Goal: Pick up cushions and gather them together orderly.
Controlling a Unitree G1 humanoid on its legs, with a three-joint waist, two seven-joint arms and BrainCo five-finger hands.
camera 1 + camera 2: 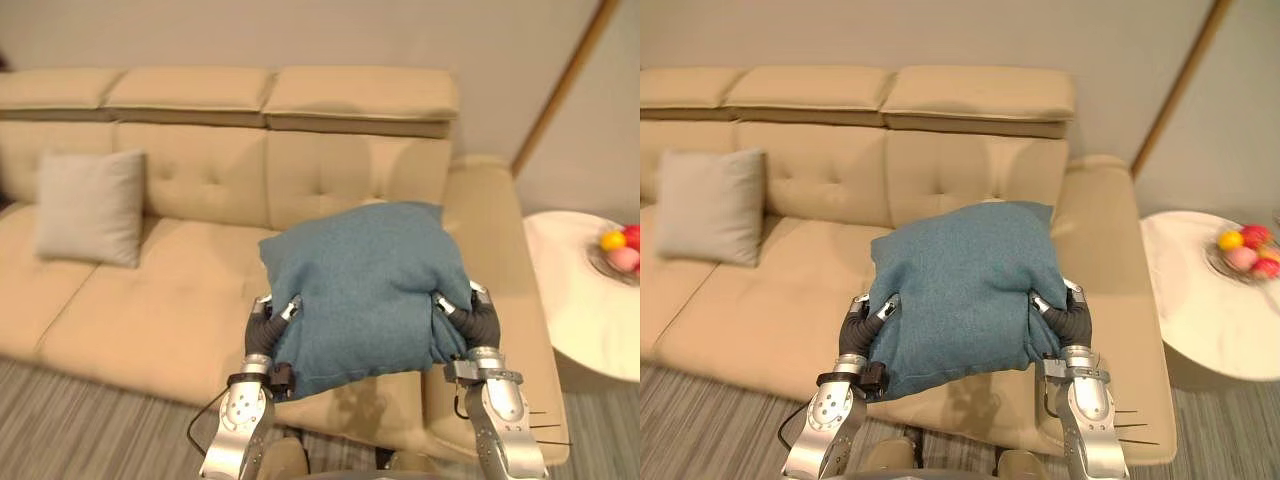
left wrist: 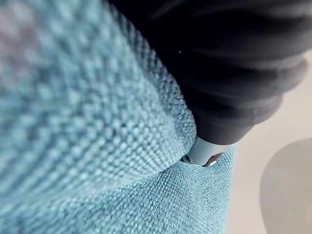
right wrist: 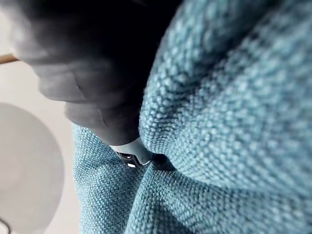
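Fronting beige sofa (image 1: 190, 300) — teal cushion (image 1: 370, 290)

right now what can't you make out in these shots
The sofa seat behind the blue cushion: hidden by it, both eye views.
The fingertips of the left hand and right hand: tucked under the cushion sides they pinch.
The fruit on the round table: cut by the edge in the left eye view, too blurred to name in the right.
Wrist views: cushion cloth blocks whatever lies past each hand.
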